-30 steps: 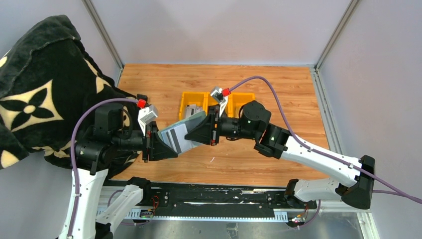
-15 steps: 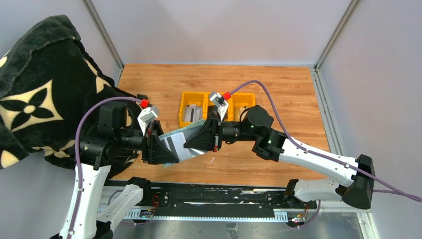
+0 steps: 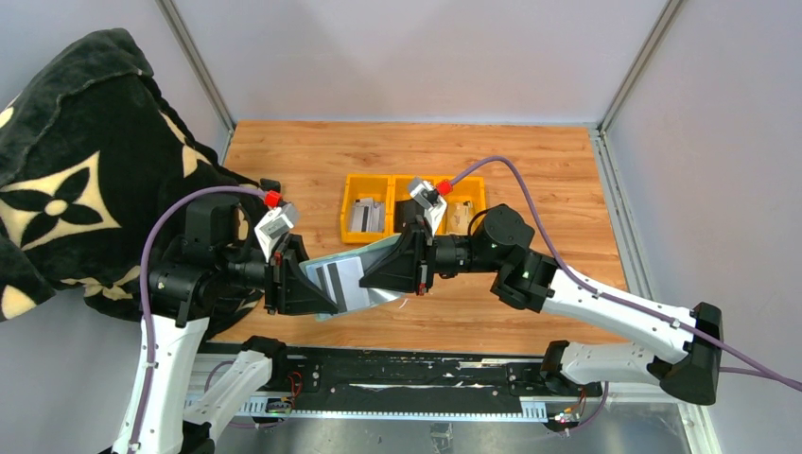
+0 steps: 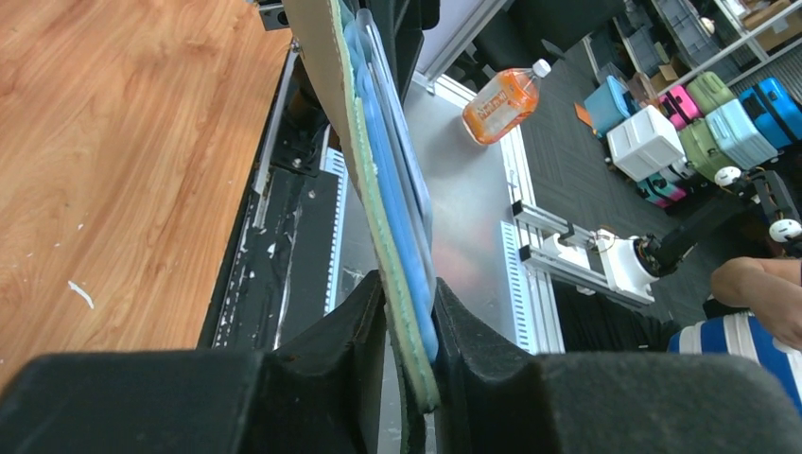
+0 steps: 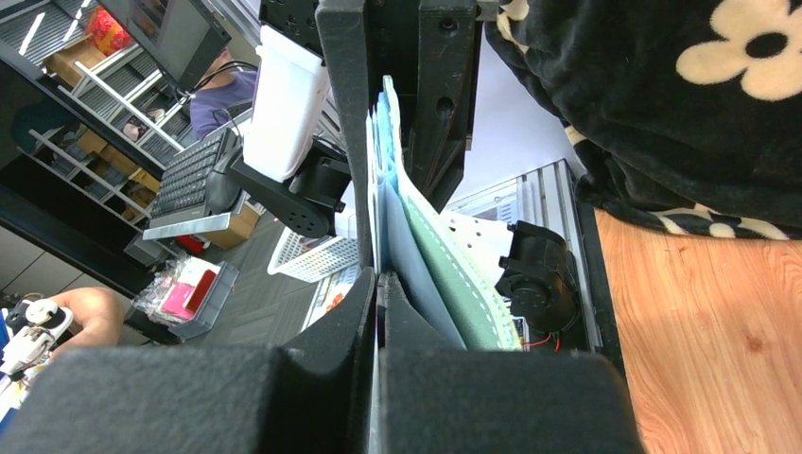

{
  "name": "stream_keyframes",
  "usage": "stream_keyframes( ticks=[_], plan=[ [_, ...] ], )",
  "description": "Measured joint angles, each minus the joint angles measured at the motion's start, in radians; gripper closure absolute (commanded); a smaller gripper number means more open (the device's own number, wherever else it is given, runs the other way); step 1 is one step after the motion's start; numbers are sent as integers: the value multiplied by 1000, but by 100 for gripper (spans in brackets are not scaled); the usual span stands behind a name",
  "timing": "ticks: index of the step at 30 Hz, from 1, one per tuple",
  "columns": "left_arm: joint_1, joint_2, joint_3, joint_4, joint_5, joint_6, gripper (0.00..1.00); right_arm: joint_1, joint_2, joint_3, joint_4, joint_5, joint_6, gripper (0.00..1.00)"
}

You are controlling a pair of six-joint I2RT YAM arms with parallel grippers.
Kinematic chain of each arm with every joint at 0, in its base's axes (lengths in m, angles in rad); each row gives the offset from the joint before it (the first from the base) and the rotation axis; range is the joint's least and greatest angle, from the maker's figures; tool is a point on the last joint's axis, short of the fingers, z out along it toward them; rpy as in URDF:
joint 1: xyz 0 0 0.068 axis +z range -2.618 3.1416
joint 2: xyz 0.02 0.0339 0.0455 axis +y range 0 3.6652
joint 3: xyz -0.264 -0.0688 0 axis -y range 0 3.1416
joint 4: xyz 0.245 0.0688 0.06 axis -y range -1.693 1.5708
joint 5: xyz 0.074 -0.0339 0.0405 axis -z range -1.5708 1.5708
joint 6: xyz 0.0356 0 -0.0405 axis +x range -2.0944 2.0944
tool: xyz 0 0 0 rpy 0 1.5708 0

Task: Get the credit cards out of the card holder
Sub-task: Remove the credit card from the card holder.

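The sage-green card holder (image 3: 371,253) hangs above the table's near middle, held between both arms. My left gripper (image 3: 326,295) grips the holder's edge; in the left wrist view the green and blue layers (image 4: 378,189) sit pinched between the jaws (image 4: 411,317). A pale silver credit card (image 3: 342,279) with a dark stripe sticks out of the holder. My right gripper (image 3: 371,278) is shut on that thin card (image 5: 372,199) at the jaw tips (image 5: 376,288), with the green holder (image 5: 452,284) just to the right of them.
A yellow three-compartment tray (image 3: 412,182) stands behind the grippers, with a grey card (image 3: 367,218) in its left bin and a tan one (image 3: 462,212) in its right. A black flowered blanket (image 3: 66,170) covers the left side. The black base rail (image 3: 378,378) runs along the near edge.
Both grippers and the holder have moved toward the near edge, uncovering more of the tray. The right arm has shifted right and its jaws have shut on the card.
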Motion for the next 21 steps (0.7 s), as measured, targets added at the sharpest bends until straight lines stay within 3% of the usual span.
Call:
stream_keyframes(
  ticks=[4,7,10,15,21],
  plan=[
    [0,-1,0,0,10,-1,74,0,-7,0,-3,-4,1,100],
    [0,-1,0,0,16,-2,77,0,-7,-1,-2,-8,3,81],
    [0,-1,1,0,21,-5,79,0,-6,-2,5,-7,11,76],
    [0,-2,2,0,24,-5,80,0,4,-2,32,-8,23,100],
    [0,-5,6,-1,24,-8,80,0,2,-6,41,-4,29,100]
  ],
)
